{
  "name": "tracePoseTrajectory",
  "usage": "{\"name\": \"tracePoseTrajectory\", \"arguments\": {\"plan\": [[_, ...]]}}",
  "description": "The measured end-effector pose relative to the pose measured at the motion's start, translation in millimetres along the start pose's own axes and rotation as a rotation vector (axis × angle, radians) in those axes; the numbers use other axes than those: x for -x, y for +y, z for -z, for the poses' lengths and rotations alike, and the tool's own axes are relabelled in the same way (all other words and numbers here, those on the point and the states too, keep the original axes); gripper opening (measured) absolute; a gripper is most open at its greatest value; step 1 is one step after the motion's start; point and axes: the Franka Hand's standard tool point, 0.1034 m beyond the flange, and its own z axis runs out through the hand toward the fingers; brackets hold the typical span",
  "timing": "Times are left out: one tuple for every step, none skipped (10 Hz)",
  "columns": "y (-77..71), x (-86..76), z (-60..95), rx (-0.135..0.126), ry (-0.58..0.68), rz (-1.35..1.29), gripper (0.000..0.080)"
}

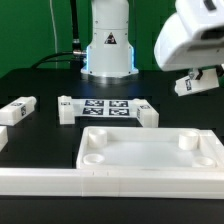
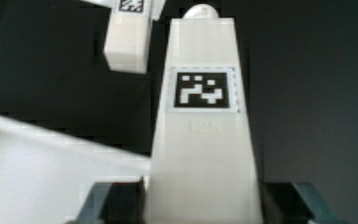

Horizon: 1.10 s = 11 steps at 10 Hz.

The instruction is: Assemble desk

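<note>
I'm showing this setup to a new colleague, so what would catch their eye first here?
The white leg clamped in the gripper fills the wrist view, its black-and-white tag facing the camera; in the exterior view it is held up high at the exterior view's right. Next comes the big white desk slab lying flat in the foreground, round corner sockets facing up, with the marker board just behind it.

Black table (image 1: pixel 45 75), rimmed desk slab (image 1: pixel 150 152), marker board (image 1: pixel 108 108), tagged leg (image 1: pixel 18 110), white border rail (image 1: pixel 50 182).
</note>
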Motion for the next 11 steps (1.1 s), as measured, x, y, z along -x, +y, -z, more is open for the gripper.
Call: {"name": "tracePoseTrajectory", "arguments": {"plan": [[0.0, 3.8, 7.0, 0.004, 0.035, -0.001, 0.0294], [-0.1, -6.7, 11.1, 0.010, 0.150, -0.002, 0.0294], [0.1, -7.7, 11.1, 0.015, 0.221, -0.003, 0.0294], [0.0, -8.9, 12.3, 0.019, 0.273, -0.003, 0.0294], [0.1, -14.0, 15.9, 0.023, 0.353, -0.002, 0.0294], [1.5, -12.6, 19.1, 0.026, 0.393, 0.001, 0.0294], [8.3, -10.6, 38.9, 0.030, 0.442, 0.006, 0.0294], [15.0, -9.6, 61.3, 0.036, 0.513, 0.008, 0.0294], [18.7, -9.4, 71.7, 0.038, 0.560, 0.003, 0.0294], [19.7, -14.2, 82.4, 0.044, 0.652, 0.002, 0.0294], [19.3, -16.8, 81.5, 0.050, 0.737, 0.003, 0.0294]]}}
